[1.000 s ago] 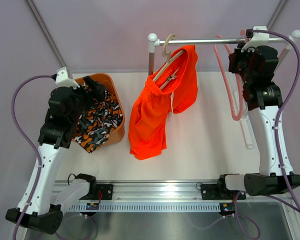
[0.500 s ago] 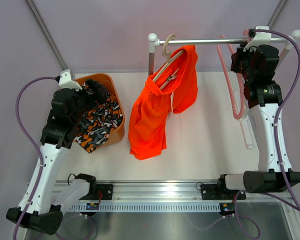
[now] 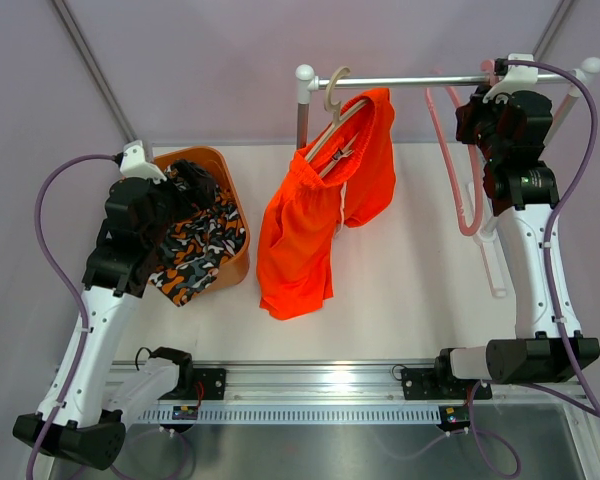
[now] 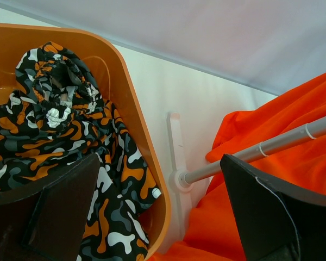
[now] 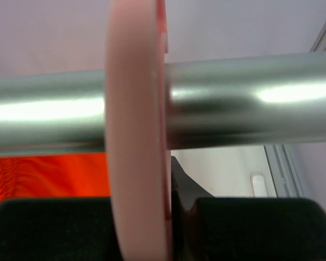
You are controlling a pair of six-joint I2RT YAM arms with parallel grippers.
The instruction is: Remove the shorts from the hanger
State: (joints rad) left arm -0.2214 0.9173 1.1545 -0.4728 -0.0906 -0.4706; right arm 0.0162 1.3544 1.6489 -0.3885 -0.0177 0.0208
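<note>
The orange shorts (image 3: 315,225) hang on a beige hanger (image 3: 332,105). Its hook sits on the rail (image 3: 410,82), near the rail's left end, at the far side of the table (image 3: 410,290).

The camo shorts (image 3: 195,255) lie in a heap in the bin (image 3: 230,165). The bin stands on the left of the table. A bit of the cloth hangs over its near edge.

The left gripper (image 3: 188,182) is above the bin, over the camo shorts. Its jaws are wide open and hold nothing.

A pink hanger (image 3: 463,190) with no clothes on it hangs on the right part of the rail, well apart from the beige one. The right gripper (image 3: 477,108) is up by the rail. Its jaws are closed tight on the pink hanger, just under the spot where the hook goes over the rail.
</note>
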